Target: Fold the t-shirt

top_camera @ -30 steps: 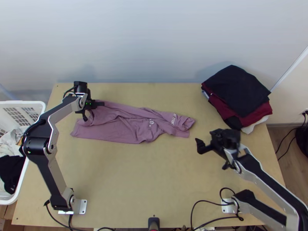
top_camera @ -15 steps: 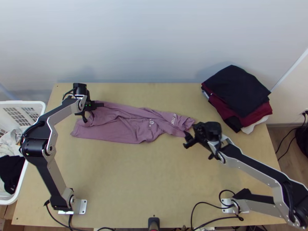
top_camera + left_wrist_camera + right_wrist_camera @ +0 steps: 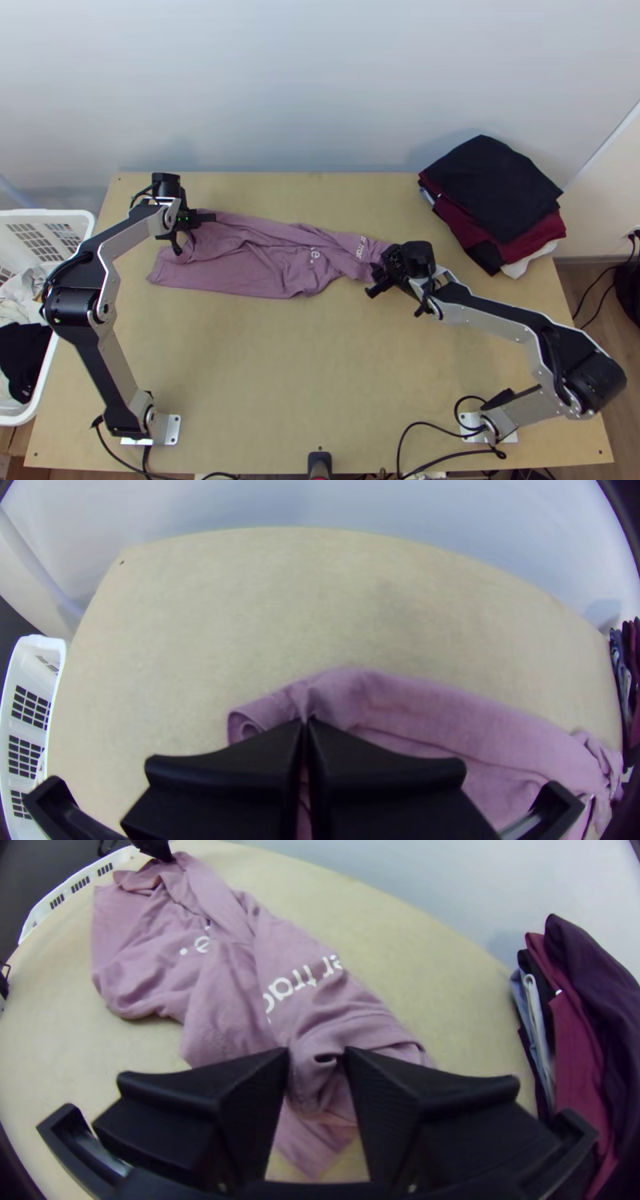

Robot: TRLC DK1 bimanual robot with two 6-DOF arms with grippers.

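Top view: shows light purple fabric t-shirt [image 3: 264,268] with white lettering, lying in a long wrinkled strip on the light wooden counter [image 3: 304,376], left of middle and towards the far side. Lies flatter at the left end, more bunched and overlapped at the right end. Has left black claw [image 3: 192,229] at the shirt's left end, right black claw [image 3: 386,274] at its right end. Also shows stack of folded dark, burgundy and white clothes [image 3: 492,188] at the counter's far right, plus white plastic laundry basket [image 3: 48,214] with clothes inside, just beside the left edge. Has pale smooth wall [image 3: 304,80] behind the counter.

Left wrist view: shows left claw [image 3: 305,723] closed on the t-shirt, with cloth pinched at the tips and creased around the grip. Includes small curled roll of fabric just beside the pinch. Includes part of basket and edge of clothes stack, well apart from the claw.

Right wrist view: shows right claw [image 3: 317,1052] open, on either side of a raised, crumpled fold at the shirt's right end. Can't tell whether touching the cloth. Shows lettering upside down on the overlapped fabric, left claw at the shirt's other end, and clothes stack near the right end.
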